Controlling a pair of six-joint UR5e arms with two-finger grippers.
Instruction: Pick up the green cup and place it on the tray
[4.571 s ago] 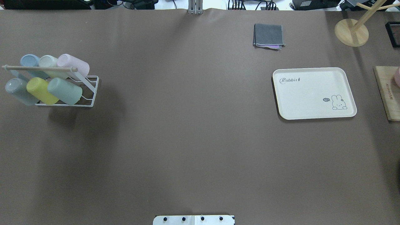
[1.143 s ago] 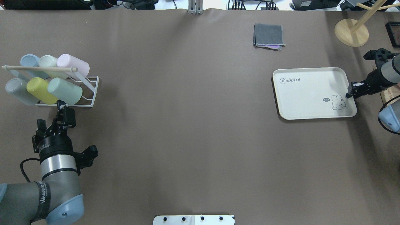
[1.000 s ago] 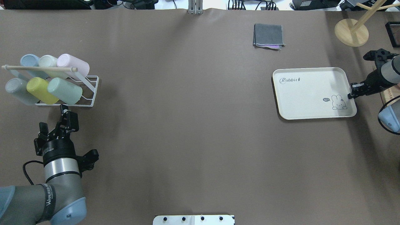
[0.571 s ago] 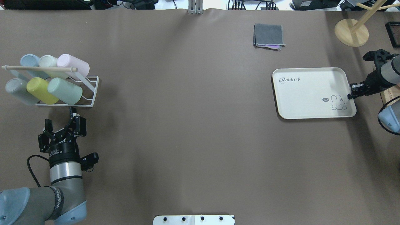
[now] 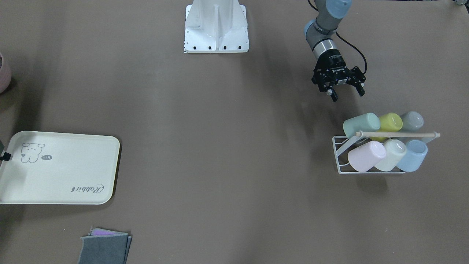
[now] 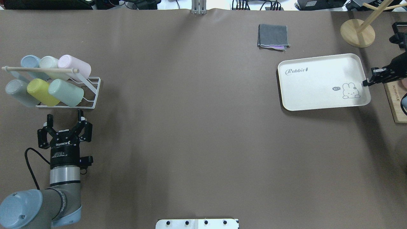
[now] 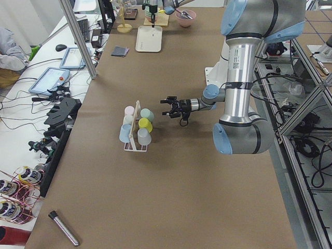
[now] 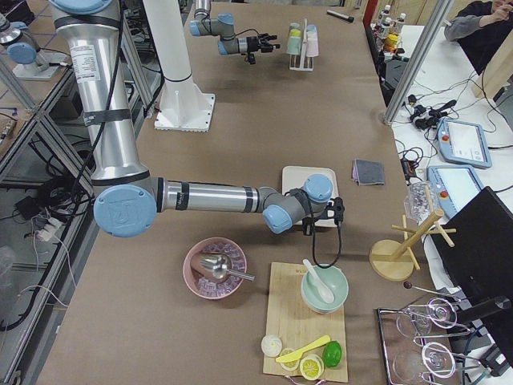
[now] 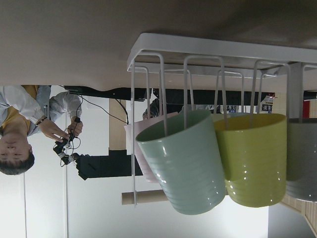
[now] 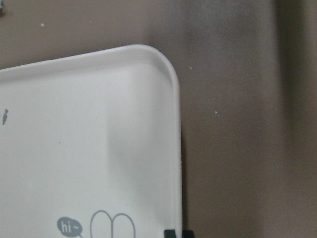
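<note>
The green cup (image 6: 66, 92) lies tilted on the front row of a white wire rack (image 6: 92, 95), at that row's right end beside a lime cup (image 6: 41, 91). It also fills the left wrist view (image 9: 183, 163) and shows in the front view (image 5: 361, 124). My left gripper (image 6: 64, 116) is open and empty, just short of the rack and pointing at it, not touching it. The cream tray (image 6: 314, 89) sits at the right. My right gripper (image 6: 365, 84) is shut on its right rim; a fingertip (image 10: 171, 232) shows at the tray (image 10: 89, 148) edge.
The rack holds several pastel cups under a wooden rod (image 6: 38, 69). A folded grey cloth (image 6: 273, 35) lies far of the tray. A wooden stand base (image 6: 357, 32) and a wooden board (image 6: 394, 98) stand at the right edge.
My left gripper came in beside the rack and turned to face it squarely, jaws open. My right gripper moved away from me with the tray's rim, shifting and turning the tray.
</note>
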